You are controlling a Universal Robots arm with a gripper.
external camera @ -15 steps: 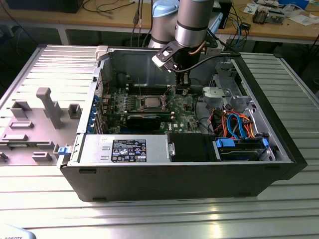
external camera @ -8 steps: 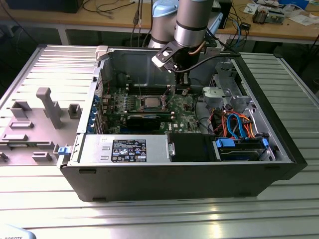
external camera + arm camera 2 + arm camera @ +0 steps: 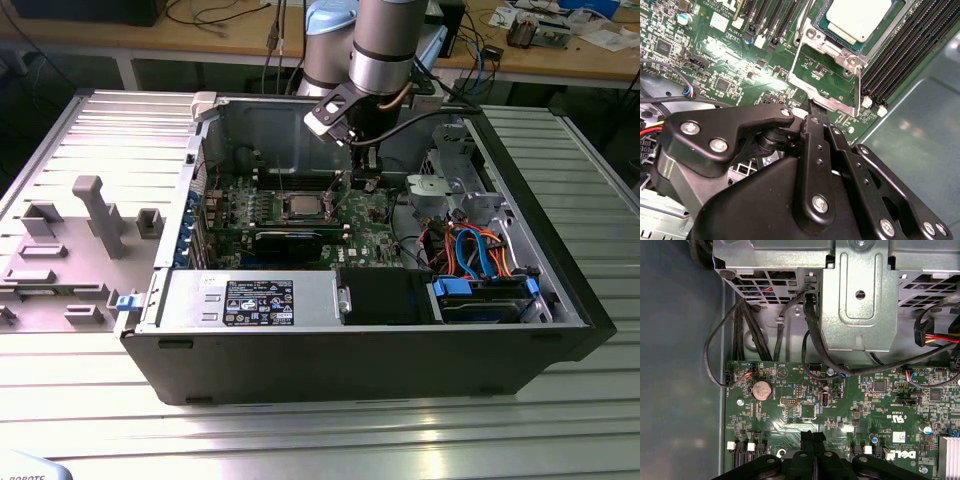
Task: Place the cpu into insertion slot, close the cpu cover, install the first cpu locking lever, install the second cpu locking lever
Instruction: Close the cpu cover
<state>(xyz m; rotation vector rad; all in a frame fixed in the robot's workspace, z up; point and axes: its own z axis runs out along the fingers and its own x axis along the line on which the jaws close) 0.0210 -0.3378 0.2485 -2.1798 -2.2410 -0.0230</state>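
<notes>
Nearest me, the gripper [image 3: 812,106]: fingers pressed together, nothing visible between them. I can't tell if its tip touches the cpu cover [image 3: 857,87], which lies flipped open just beyond. Past that, the cpu [image 3: 860,17] sits in the insertion slot [image 3: 813,34].

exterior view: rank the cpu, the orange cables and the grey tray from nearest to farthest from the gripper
1. cpu, just to the exterior view's left of the gripper.
2. orange cables, farther off toward the exterior view's right.
3. grey tray, at the exterior view's far left, outside the case.
</notes>
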